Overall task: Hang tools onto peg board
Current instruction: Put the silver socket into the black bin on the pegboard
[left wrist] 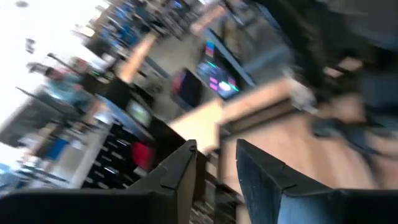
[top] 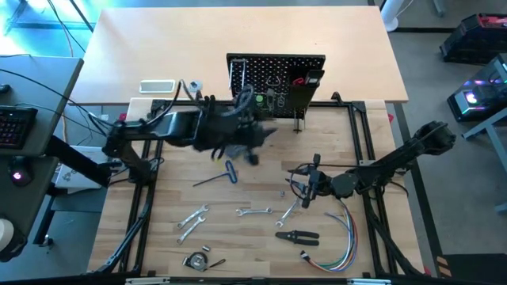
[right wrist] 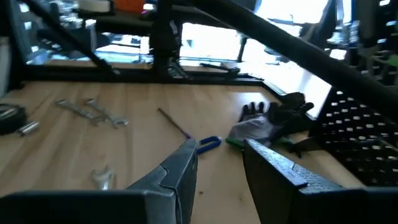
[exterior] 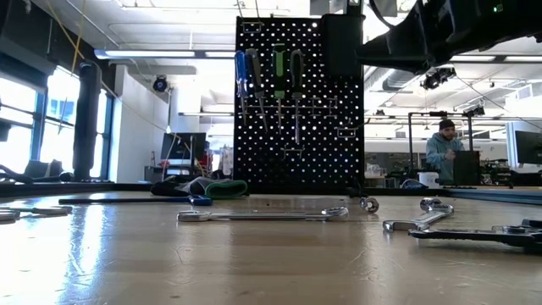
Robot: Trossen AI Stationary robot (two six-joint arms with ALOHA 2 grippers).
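Observation:
The peg board (top: 277,77) stands upright at the table's far middle, and screwdrivers with blue (exterior: 241,78), green (exterior: 278,74) and black (exterior: 295,80) handles hang on it. My left gripper (left wrist: 214,150) is open and empty; it shows blurred in front of the board (top: 252,134), above a dark glove (right wrist: 273,119). My right gripper (right wrist: 221,148) hovers open and empty over the table's right middle (top: 306,188). Loose tools lie flat on the table: a blue-handled hex key (top: 217,176), silver wrenches (top: 192,218) (top: 253,211) and dark pliers (top: 297,236).
A bundle of coloured wires (top: 333,247) lies near the front right, and a tape measure (top: 196,260) lies at the front edge. A black bin (top: 305,89) sits on the board's right side. In the room beyond, a person (exterior: 445,148) stands at a screen.

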